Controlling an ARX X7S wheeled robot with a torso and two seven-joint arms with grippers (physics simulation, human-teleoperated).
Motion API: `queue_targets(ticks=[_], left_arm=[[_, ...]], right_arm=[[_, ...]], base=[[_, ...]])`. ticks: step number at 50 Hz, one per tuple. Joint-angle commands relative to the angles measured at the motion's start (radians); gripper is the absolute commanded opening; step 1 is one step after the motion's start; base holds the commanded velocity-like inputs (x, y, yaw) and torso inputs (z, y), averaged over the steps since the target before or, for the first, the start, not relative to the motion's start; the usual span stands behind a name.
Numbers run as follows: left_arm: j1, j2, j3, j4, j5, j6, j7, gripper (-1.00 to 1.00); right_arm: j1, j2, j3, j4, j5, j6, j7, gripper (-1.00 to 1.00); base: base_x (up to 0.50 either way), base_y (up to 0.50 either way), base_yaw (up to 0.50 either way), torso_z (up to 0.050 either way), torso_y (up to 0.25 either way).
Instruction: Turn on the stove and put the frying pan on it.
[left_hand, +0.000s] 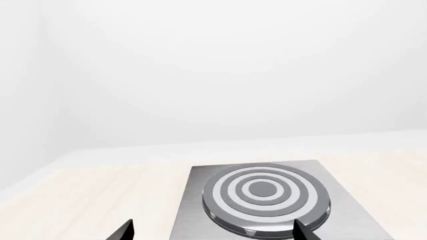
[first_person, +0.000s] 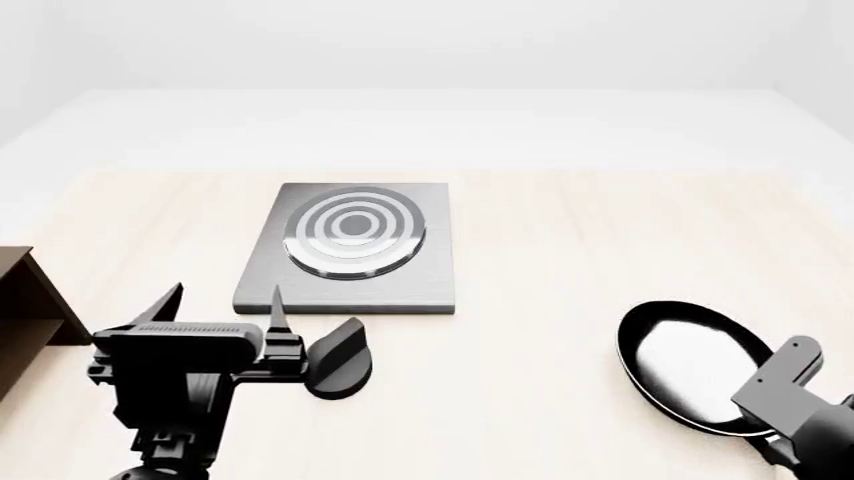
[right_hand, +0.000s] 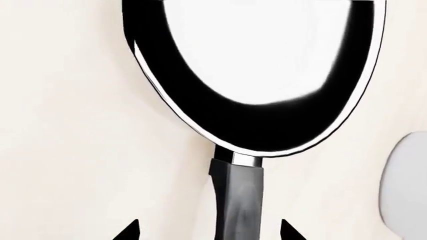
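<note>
On the pale table (first_person: 561, 260), head view: stove (first_person: 400, 280) ahead, knob (first_person: 336, 358) just before it, beside the left gripper (first_person: 224, 303), fingers wide. Right wrist view: right gripper (right_hand: 208, 231) straddles the pan (right_hand: 220, 110) handle, fingers apart, contact unclear.

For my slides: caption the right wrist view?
Open right gripper straddling the frying pan handle on the table.

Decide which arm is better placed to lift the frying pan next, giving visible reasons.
Right. The right gripper is open with the frying pan handle between its fingertips; the left gripper sits near the knob and stove.
</note>
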Motion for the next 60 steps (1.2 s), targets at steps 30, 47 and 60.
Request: queue_targets(ticks=[30,47,60], left_arm=[[0.0,-0.007,0.038,0.004,0.014,0.001,-0.026,1.0],[-0.004,-0.013,0.039,0.008,0.01,-0.002,-0.034,1.0],[-0.001,-0.017,0.031,0.008,-0.002,0.003,-0.037,1.0]], right_arm=[[-0.12,0.013,-0.013,0.155,-0.032,-0.209,0.059,1.0],[-0.173,-0.009,-0.016,0.225,-0.039,-0.279,0.092,-1.0],[-0.094,0.03,-0.001,0.109,-0.042,-0.204,0.049,-1.0]], base=[[0.0,0.0,0.0,0.0,0.0],[0.0,0.0,0.0,0.0,0.0],[0.0,0.0,0.0,0.0,0.0]])
